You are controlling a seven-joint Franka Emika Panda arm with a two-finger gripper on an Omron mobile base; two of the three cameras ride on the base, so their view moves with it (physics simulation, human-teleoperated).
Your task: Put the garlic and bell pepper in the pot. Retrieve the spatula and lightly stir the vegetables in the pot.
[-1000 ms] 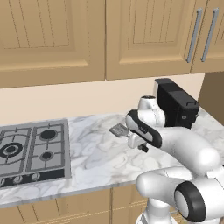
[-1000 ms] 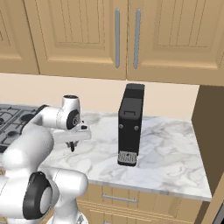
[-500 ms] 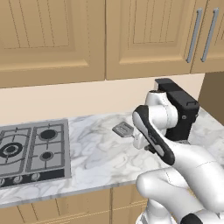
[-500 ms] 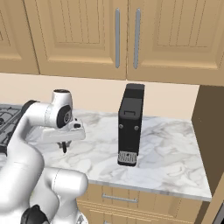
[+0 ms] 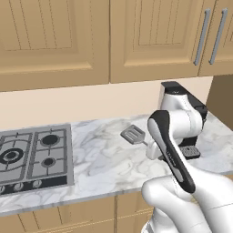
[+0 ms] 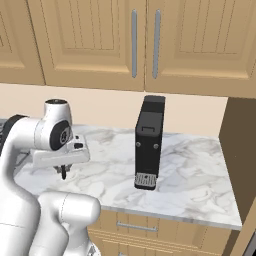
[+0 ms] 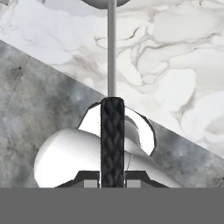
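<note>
One tool concerns us here: the spatula (image 5: 133, 134), which we find lifted above the marble counter (image 5: 100, 159), its slotted grey head projecting to the left of the arm and well to the right of the gas hob (image 5: 34, 154). In the hand view its dark, rope-textured handle (image 7: 112, 140) runs straight up from between the finger tips into a thin grey shaft (image 7: 112, 48), and we record the gripper (image 7: 112, 180) as pinched tight on that handle. We judge the spatula light and rigid, so it should carry without sagging. The textured handle is the correct place to hold; the smooth shaft would likely slip. With the grip near the handle's end, we consider the long head liable to pivot if it presses hard on anything. A black coffee machine (image 6: 149, 142) stands near, to the right.
</note>
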